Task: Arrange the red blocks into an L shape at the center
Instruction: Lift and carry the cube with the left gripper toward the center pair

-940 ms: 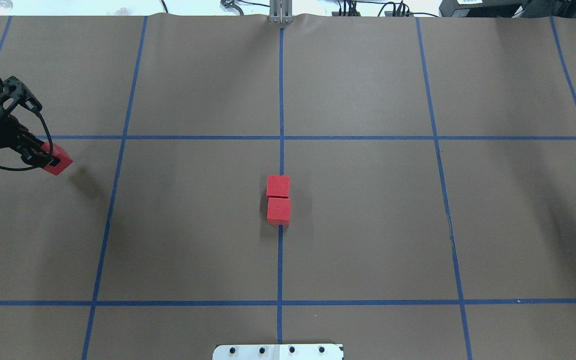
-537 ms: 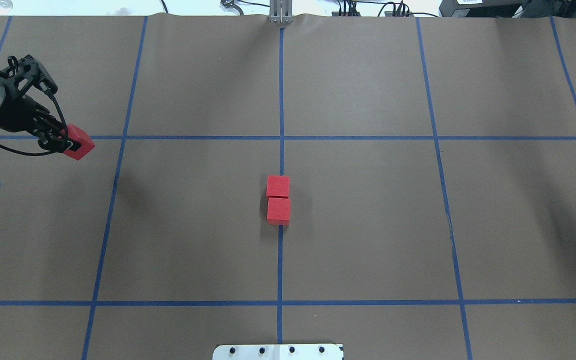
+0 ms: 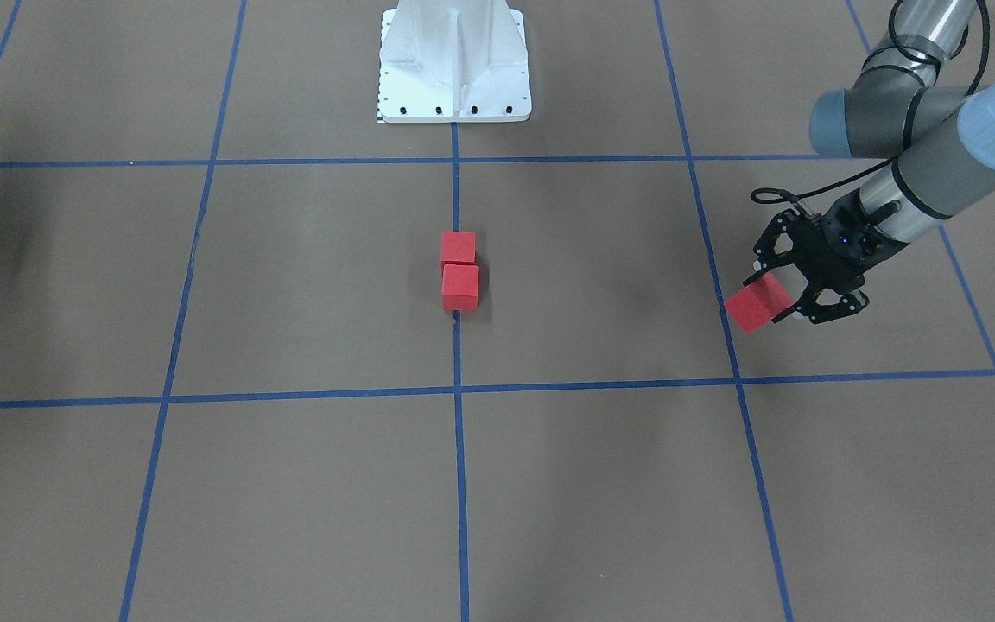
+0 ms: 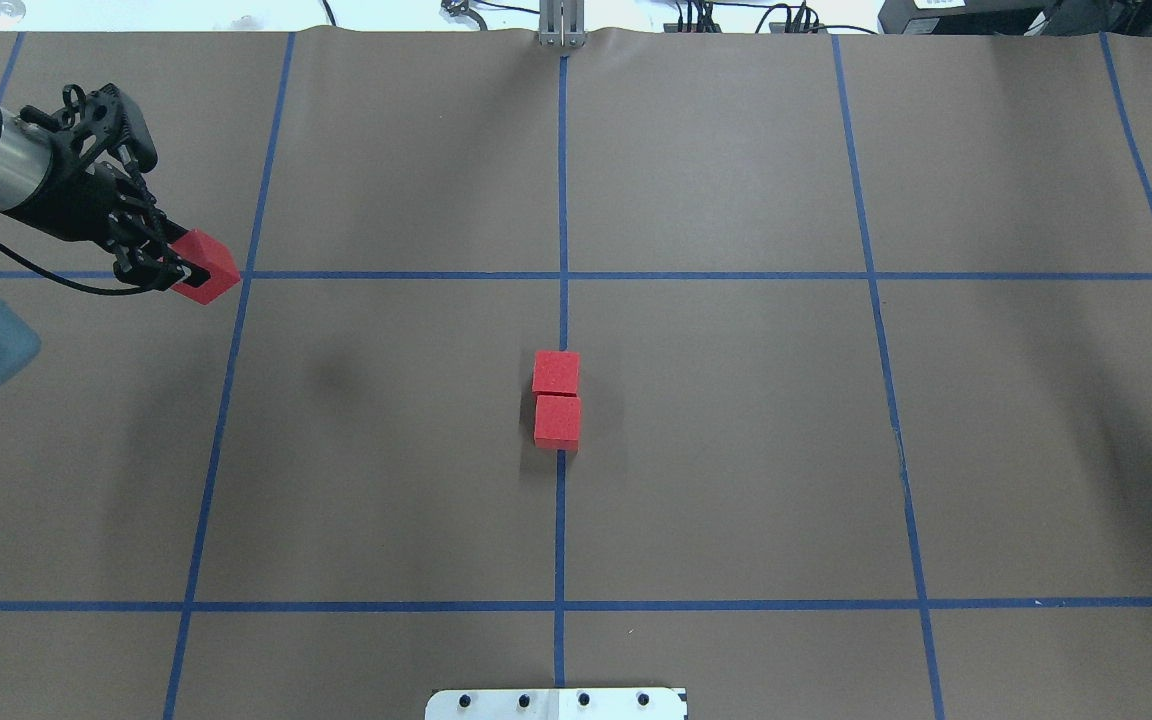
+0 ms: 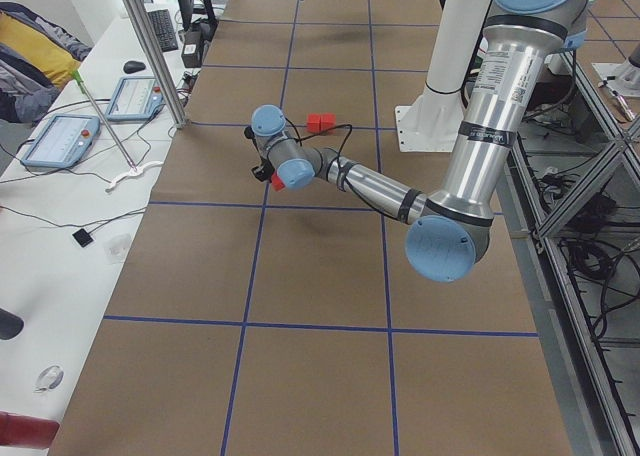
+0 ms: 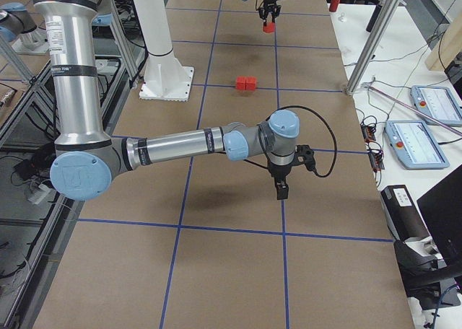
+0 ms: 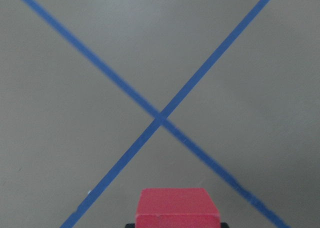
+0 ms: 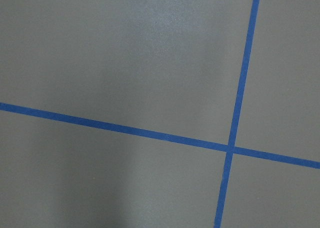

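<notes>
Two red blocks (image 4: 556, 373) (image 4: 557, 421) lie touching in a line on the blue tape line (image 4: 561, 300) at the center of the brown floor; they also show in the front view (image 3: 458, 248) (image 3: 460, 287). My left gripper (image 4: 191, 272) is shut on the third red block (image 4: 206, 262) and holds it above the floor, far left of the pair, over a tape crossing. This block also shows in the front view (image 3: 755, 305) and the left wrist view (image 7: 178, 208). My right gripper (image 6: 281, 192) points down over bare floor; I cannot tell whether it is open or shut.
The white robot base (image 3: 454, 60) stands at the near middle edge (image 4: 556, 703). A side table with tablets (image 5: 60, 141) runs along the far edge. My right arm (image 6: 180, 143) reaches across the right end of the floor.
My left gripper has carried the red block to the right and further from the robot, closer to the center. The two center blocks have not moved.
</notes>
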You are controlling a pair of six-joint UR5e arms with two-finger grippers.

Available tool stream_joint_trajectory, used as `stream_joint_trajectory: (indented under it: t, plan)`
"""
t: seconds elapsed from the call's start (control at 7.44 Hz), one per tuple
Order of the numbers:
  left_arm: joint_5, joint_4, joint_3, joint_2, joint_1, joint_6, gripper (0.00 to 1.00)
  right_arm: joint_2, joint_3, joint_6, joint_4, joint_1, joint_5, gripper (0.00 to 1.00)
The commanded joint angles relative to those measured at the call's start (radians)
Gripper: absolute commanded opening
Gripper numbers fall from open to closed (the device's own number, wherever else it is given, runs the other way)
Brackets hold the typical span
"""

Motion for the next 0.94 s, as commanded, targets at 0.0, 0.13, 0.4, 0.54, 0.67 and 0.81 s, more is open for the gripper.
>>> stream_joint_trajectory:
  t: [0.0, 0.13, 0.4, 0.54, 0.67, 0.81]
  plan:
    - [0.004, 0.048, -0.027, 0.003, 0.008, 0.126, 0.00, 0.001, 0.001, 0.002, 0.000, 0.000, 0.000, 0.99]
    - [0.005, 0.145, -0.036, -0.020, 0.049, 0.136, 0.00, 0.000, 0.001, 0.000, 0.000, 0.000, 0.000, 0.99]
    - [0.185, 0.180, -0.029, -0.095, 0.176, 0.248, 0.00, 0.001, -0.001, 0.000, 0.000, 0.001, 0.000, 0.99]
    - [0.270, 0.195, -0.003, -0.164, 0.218, 0.425, 0.00, 0.001, 0.001, 0.000, 0.000, 0.000, 0.000, 0.99]
    - [0.301, 0.279, 0.006, -0.236, 0.251, 0.473, 0.00, 0.000, -0.001, 0.002, 0.000, 0.000, 0.000, 0.99]
    - [0.310, 0.422, 0.034, -0.335, 0.272, 0.474, 0.00, -0.002, -0.001, 0.000, 0.000, 0.000, 0.000, 0.99]
